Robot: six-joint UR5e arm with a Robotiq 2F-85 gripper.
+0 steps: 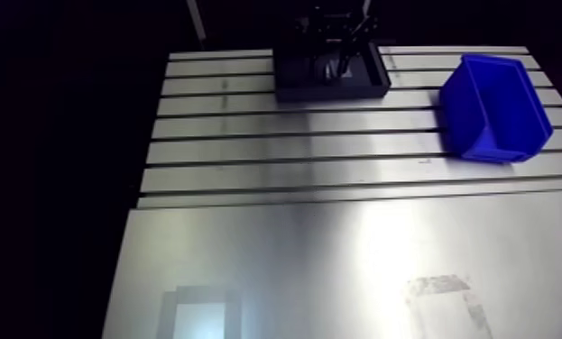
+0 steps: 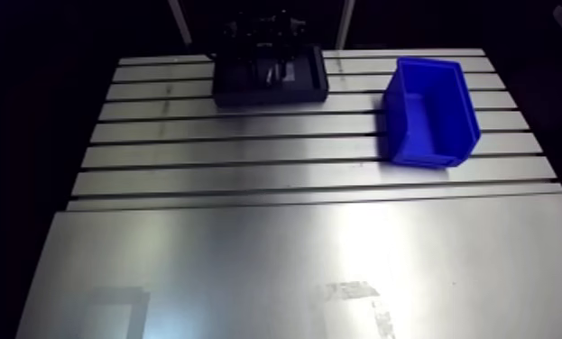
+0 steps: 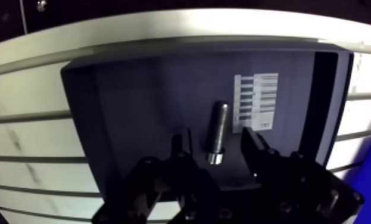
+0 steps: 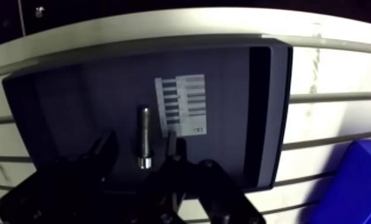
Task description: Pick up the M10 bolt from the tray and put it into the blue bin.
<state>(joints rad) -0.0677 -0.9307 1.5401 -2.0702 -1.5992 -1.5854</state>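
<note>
The wrist view shows the claw (image 3: 212, 140) released, its two fingers spread wide and hanging low over the dark tray (image 3: 134, 89). The bolt (image 3: 218, 132) lies flat on the tray floor in the gap between the fingers. Its head is nearest the claw and its shank points straight away from it. Neither finger seems to touch the bolt; a strip of tray floor shows on each side of the head. A white printed label (image 3: 256, 101) is stuck to the tray floor just beside the shank, on the side toward the blue bin (image 1: 496, 106). Nothing else shows in the tray.

In the arm view the tray sits at the upper middle of the frame, on the far rows of the slotted table (image 1: 293, 149), with the claw dark above it. The blue bin stands at the upper right of the frame, apart from the tray with a stretch of bare table between them. What shows of its inside holds nothing.

Judged from this, the task is at an early stage. The claw is lined up over the bolt, but the grasp is not yet made and the bolt rests where the task says it starts. What is left is most of the work: closing the fingers on the bolt, lifting it clear of the tray wall, carrying it across to the bin and letting go above the opening. The bolt is round and smooth, so it may roll or twist if the fingers meet it off centre.
</note>
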